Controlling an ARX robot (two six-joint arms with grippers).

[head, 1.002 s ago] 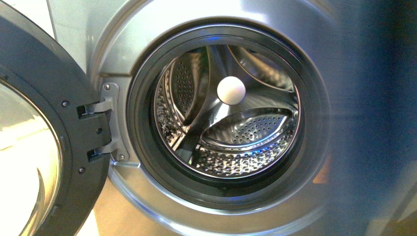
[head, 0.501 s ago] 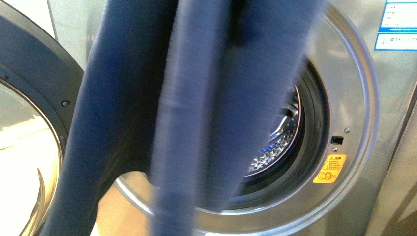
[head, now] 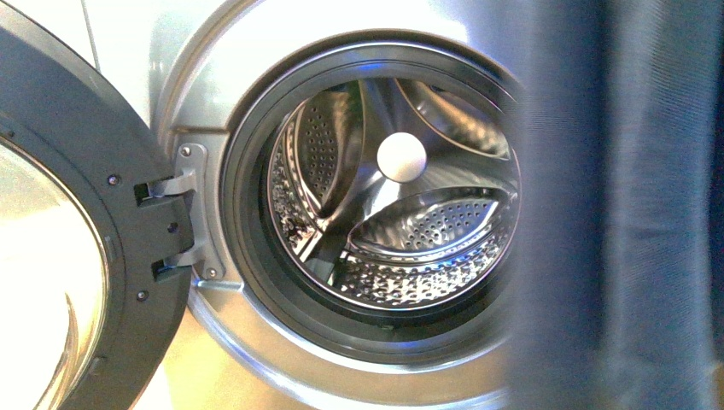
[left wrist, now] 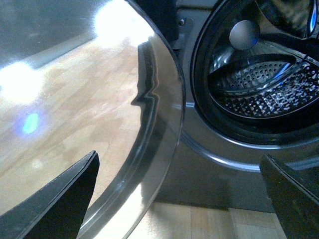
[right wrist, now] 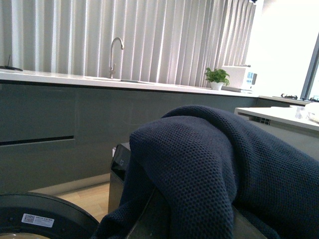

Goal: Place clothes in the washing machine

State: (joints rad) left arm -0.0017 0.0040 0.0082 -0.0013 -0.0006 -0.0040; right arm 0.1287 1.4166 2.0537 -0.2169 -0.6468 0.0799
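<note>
The clothes (head: 623, 213) hang outside the open washing machine (head: 213, 60), draped over the right claw, whose grip I cannot tell, the left claw (left wrist: 179, 159) spread empty; next, I'd say, swing them into the drum (head: 410, 231).

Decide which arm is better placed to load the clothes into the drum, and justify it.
Right. The clothes drape over it and hang beside the open, empty drum. The left gripper is open, holding nothing, by the door glass.
</note>
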